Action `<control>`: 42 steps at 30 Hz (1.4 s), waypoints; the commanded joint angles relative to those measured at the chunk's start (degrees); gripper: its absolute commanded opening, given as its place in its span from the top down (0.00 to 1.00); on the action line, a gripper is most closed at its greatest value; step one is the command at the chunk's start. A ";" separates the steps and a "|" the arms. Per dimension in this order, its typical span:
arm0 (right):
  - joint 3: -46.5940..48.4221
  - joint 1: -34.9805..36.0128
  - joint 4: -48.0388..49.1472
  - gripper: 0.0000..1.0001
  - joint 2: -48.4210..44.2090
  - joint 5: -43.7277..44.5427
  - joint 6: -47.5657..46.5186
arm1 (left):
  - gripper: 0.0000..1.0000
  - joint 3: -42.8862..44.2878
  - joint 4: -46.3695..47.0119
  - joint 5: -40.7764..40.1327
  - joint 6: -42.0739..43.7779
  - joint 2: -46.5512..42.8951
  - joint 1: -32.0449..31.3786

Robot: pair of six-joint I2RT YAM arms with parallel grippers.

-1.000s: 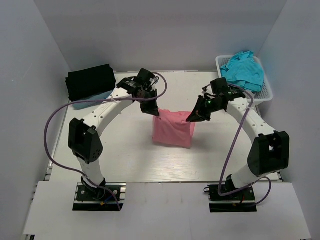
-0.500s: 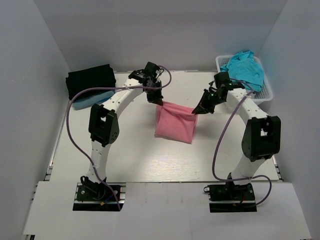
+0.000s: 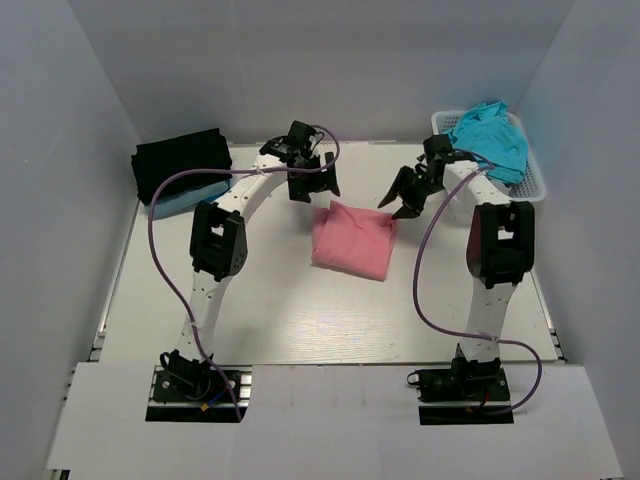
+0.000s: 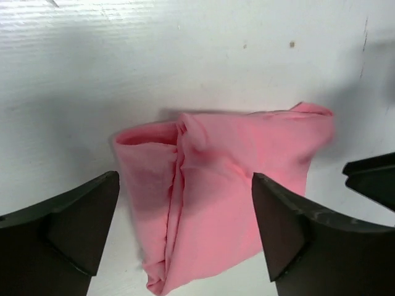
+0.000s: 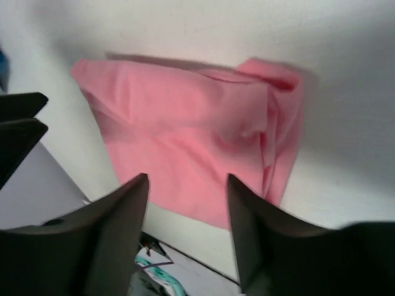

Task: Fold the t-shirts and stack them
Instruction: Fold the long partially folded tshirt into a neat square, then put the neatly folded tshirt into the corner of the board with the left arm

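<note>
Left gripper [image 3: 318,184]: jaws spread wide, nothing held, hanging over the table [image 3: 250,300]. Right gripper [image 3: 400,200]: also wide open and empty, facing the left one across a gap. Pink shirt [image 3: 352,240] just below both grippers and between them, flat on the table, folded to a compact packet, touched by neither. In the left wrist view, directly under the open left fingers [image 4: 74,228], with a rolled edge at its left side and a tip of the right gripper at the far right border. In the right wrist view, again under the open right fingers [image 5: 117,240], with the thicker fold at the right side. Black shirt [image 3: 182,163] well apart to the left of the left gripper, folded, on top of a light blue shirt [image 3: 172,206]. Teal shirt [image 3: 490,138] near the right gripper, behind it to the right, crumpled in a white basket [image 3: 536,185]
</note>
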 commanded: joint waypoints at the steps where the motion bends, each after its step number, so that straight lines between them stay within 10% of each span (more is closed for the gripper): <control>1: 7.45 -0.87 0.93 0.37 2.07 0.74 -0.94 | 0.00 3.12 3.19 1.89 2.14 -1.12 1.51; 4: 9.58 -0.61 1.11 0.11 1.38 2.23 -1.48 | 0.00 1.98 3.19 1.98 7.32 -2.78 1.52; 19: -14.67 -0.78 5.59 0.10 -14.53 5.31 -2.88 | 0.00 -19.56 12.69 9.54 15.96 -9.38 -1.29; 33: -17.39 -0.69 6.11 0.10 -15.50 4.26 -3.15 | 0.05 -21.40 13.82 -6.18 14.90 -10.70 -6.12; 42: -18.10 -1.04 5.94 0.10 -16.03 3.81 -3.94 | 0.43 -21.39 15.15 -4.62 14.90 -6.57 -8.50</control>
